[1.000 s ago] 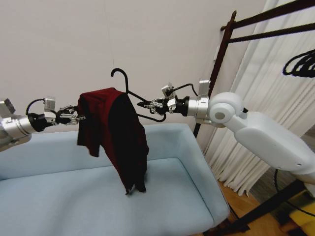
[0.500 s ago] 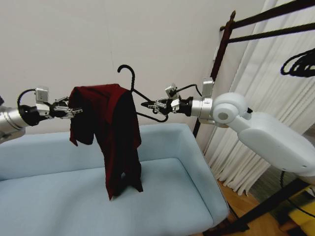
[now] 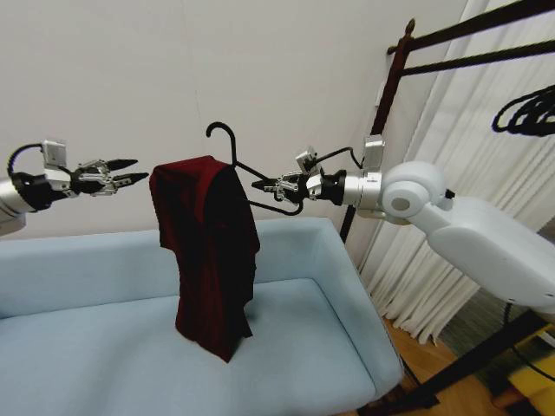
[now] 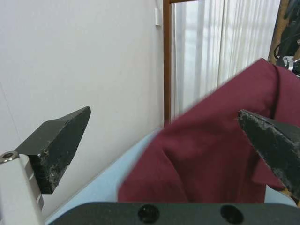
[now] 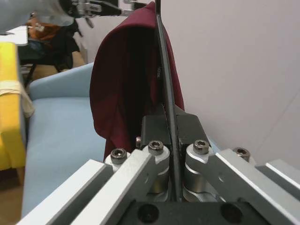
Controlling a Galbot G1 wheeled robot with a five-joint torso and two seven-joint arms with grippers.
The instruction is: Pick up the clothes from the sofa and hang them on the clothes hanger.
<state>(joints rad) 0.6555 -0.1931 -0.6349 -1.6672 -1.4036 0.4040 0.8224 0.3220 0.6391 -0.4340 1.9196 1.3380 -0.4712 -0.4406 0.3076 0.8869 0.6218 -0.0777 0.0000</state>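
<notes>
One sec ago the left fingers (image 3: 120,163) were open at the red shirt (image 3: 208,243); now they're still open & off it, upper left of frame. Shirt hangs mid-frame on the black hanger (image 3: 227,137), over the sofa (image 3: 104,364). The right fingers (image 3: 270,185) grip the hanger tight. Doesn't look ready for the rack (image 3: 395,82), upper right.

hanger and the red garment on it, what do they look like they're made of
The hanger: a thin black rod with a smooth, dark finish, likely plastic or coated wire; the right gripper is shut on it. The garment: dark red cloth, matte, draping in soft folds; the fibre cannot be told. The left gripper is open beside it.
</notes>
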